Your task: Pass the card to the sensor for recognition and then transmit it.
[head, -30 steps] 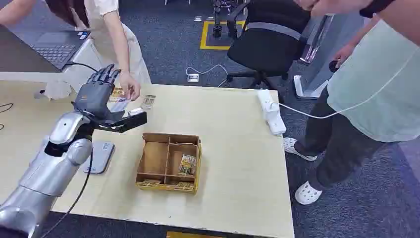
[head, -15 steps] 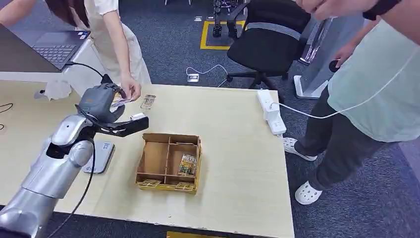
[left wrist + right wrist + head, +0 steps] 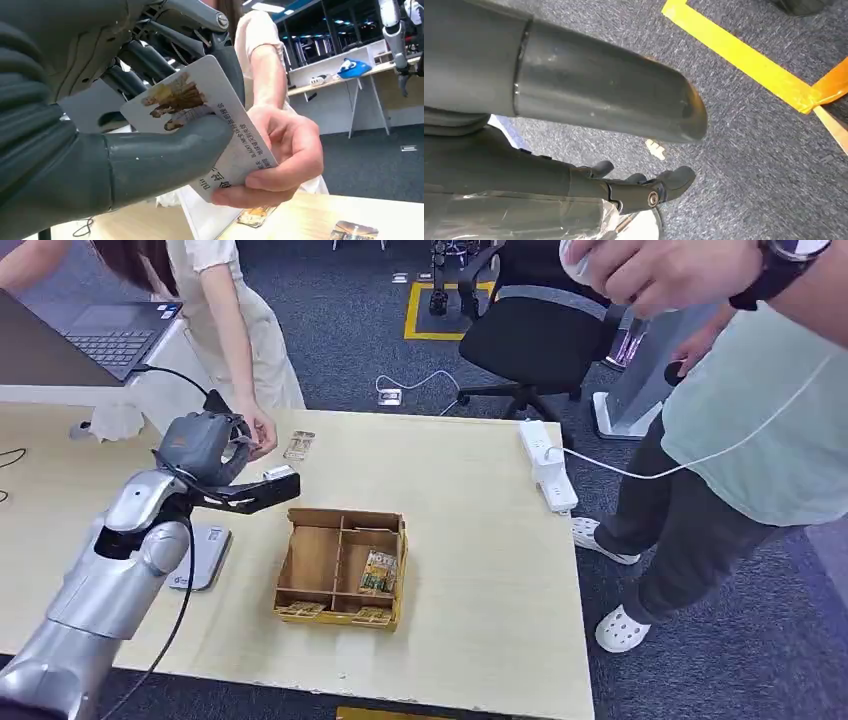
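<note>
White card [image 3: 200, 115] with brown-gold picture, black print. Left hand [image 3: 200, 445] dark grey; arm [image 3: 110, 570] silver. Tabletop [image 3: 480, 530] pale wood. Tray [image 3: 340, 565] brown, yellow-edged. Sensor [image 3: 198, 558] grey. Carpet [image 3: 744, 125] grey-blue, yellow tape [image 3: 744, 62]. Power strip [image 3: 548, 465] white.

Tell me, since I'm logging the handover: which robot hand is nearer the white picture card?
Left. The left hand grips the white picture card, which a person's hand also holds. The right hand hangs over the grey carpet floor, away from the card.

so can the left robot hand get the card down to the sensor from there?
Probably yes: the left robot hand grips the card; the sensor lies uncovered below it. But a person's hand also holds the card.
</note>
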